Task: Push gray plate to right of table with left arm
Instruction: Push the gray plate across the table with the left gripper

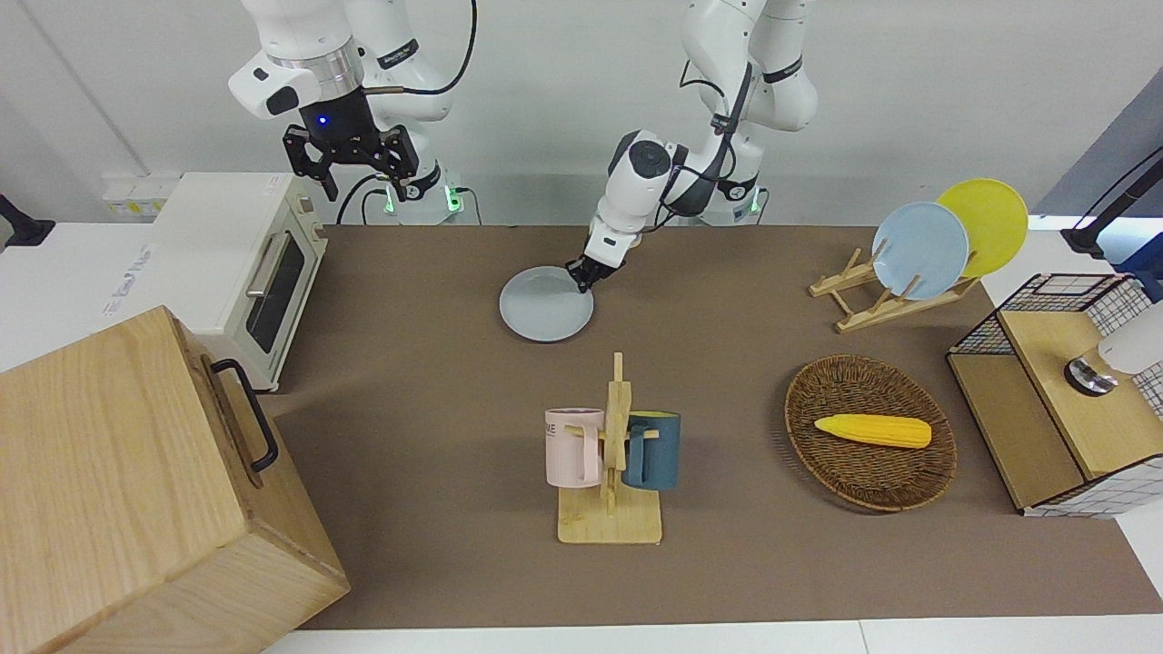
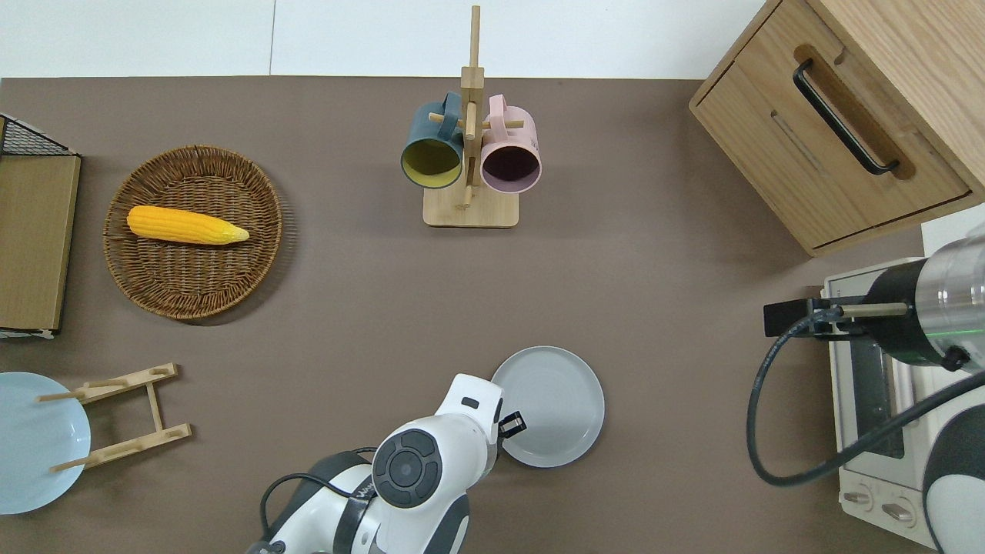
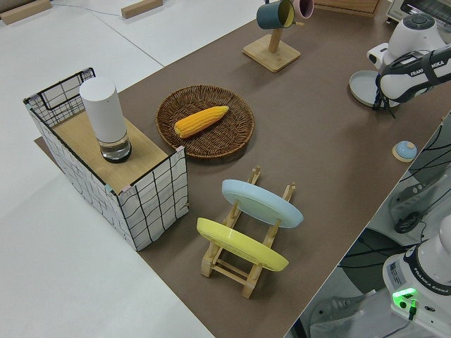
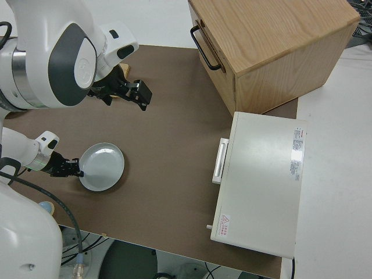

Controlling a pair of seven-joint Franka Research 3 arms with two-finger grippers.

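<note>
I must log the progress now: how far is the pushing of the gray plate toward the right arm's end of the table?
Partly done. The round pale gray plate lies about mid-table, nearer the robots than the wooden mug rack. In hand: the left arm's black claw sits at its rim. Left: open brown table before the white toaster oven. The right arm is parked.

"FRANKA EMIKA" on left arm (image 3: 412,60); "NE" on pink mug (image 1: 572,447).
</note>
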